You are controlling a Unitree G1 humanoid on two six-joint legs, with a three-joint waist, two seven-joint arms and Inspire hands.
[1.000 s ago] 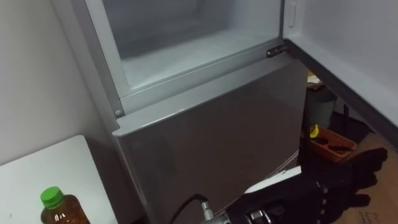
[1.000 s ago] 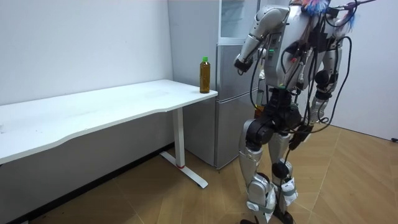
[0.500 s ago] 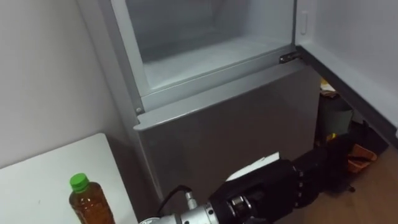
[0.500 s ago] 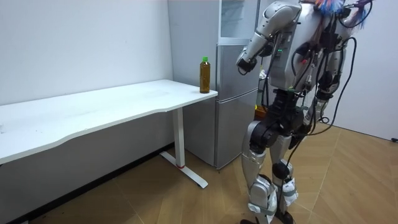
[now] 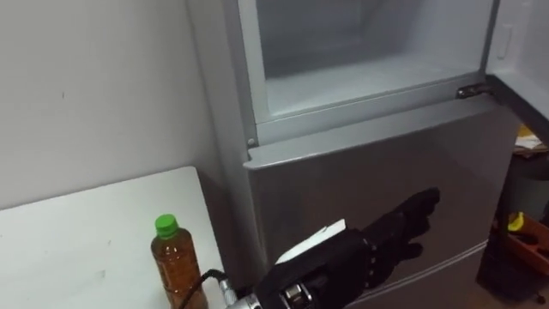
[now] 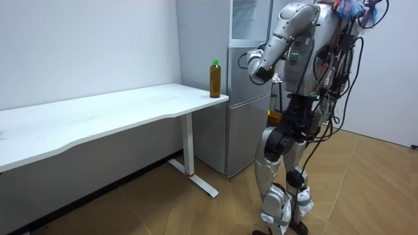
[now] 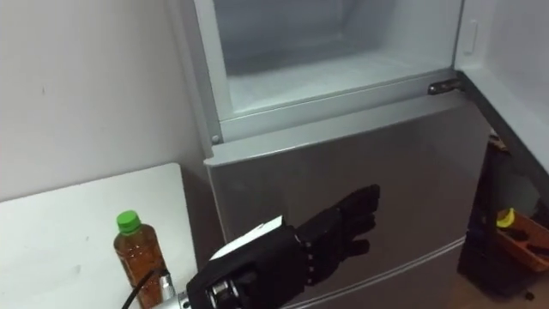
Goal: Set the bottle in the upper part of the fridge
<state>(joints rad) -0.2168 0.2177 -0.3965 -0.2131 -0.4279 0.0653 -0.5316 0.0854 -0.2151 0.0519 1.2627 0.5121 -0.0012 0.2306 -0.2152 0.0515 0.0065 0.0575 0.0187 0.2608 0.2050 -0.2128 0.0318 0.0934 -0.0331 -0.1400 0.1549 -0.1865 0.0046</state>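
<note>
The robot is standing upright on the wooden floor right before the fridge point(image 6: 245, 98), with the white table point(image 5: 77, 240) at its left side. The bottle point(image 5: 176, 262) — amber liquid, green cap — is standing upright on the table's corner nearest the fridge, at about 7 o'clock in the left eye view, and nothing is touching it. The left hand point(image 5: 393, 238) is reaching in from 6 o'clock and is hanging at about 5 o'clock in front of the closed lower door point(image 5: 377, 163). Its fingers are lying straight and loosely spread, pointing up toward 2 o'clock, and it is holding nothing. It is sitting well to the right of the bottle, apart from it. Whether its fingers are touching the door I cannot tell. At 12 to 1 o'clock the upper compartment point(image 5: 360, 60) is standing open, showing a pale bare shelf, with its door point(image 5: 525, 43) swung out at 2 o'clock.
</note>
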